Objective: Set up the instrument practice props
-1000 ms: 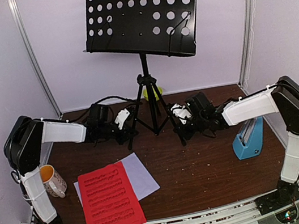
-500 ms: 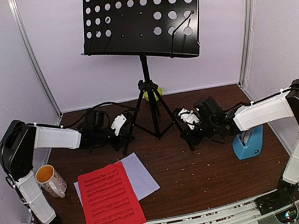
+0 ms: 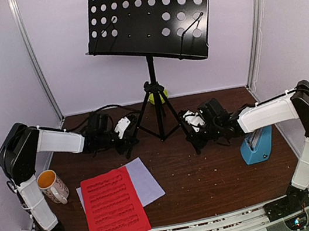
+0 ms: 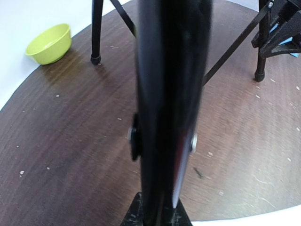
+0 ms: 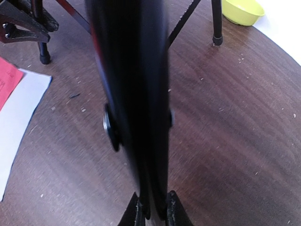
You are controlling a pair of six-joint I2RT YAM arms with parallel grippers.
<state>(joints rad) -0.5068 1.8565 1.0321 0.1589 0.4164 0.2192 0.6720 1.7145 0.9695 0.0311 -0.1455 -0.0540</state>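
Note:
The black perforated music stand stands on its tripod at the back middle of the table. My left gripper is shut on the tripod's left leg. My right gripper is shut on the right leg. In each wrist view the gripped leg fills the middle, with the fingertips of the left gripper and of the right gripper pressed against it. The red sheet lies at the front left, overlapping the white sheet. The blue metronome stands at the right.
A white patterned mug stands at the left edge. A small green bowl sits behind the tripod at the back wall; it also shows in the left wrist view. White walls close in the table on three sides.
Both grippers, holding the tripod legs, have moved a little toward the front. The tripod legs have spread slightly apart with them. Sheets, mug and metronome have not moved.

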